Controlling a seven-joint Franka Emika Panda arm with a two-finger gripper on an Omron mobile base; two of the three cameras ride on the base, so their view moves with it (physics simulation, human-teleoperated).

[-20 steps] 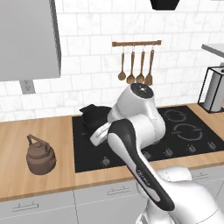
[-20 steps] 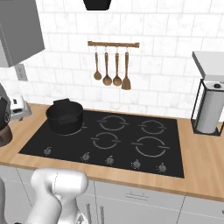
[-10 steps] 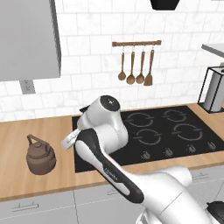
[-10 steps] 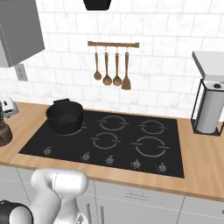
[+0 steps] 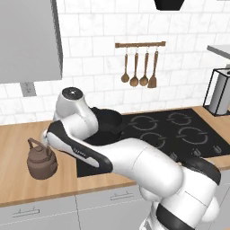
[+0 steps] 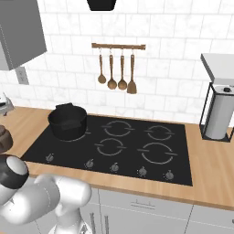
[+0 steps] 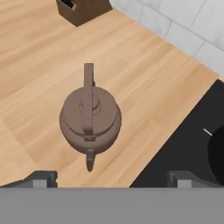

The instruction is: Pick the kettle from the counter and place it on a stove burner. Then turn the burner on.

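Gripper (image 7: 111, 177) jaws stand wide apart above the kettle (image 7: 90, 120), centre frame on the counter (image 7: 39, 61); you're approaching, so next descend and pinch its arched handle.

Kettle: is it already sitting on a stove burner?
No, the kettle stands on the wood counter, beside the black stove.

We see the kettle (image 5: 42, 161), small, squat and dark brown, standing upright on the counter (image 5: 18, 179) just beside the black stove's edge. From above (image 7: 90, 118), its arched handle runs straight across the round lid (spout toward the fingertips). The counter is light wood-grain over grey drawers.
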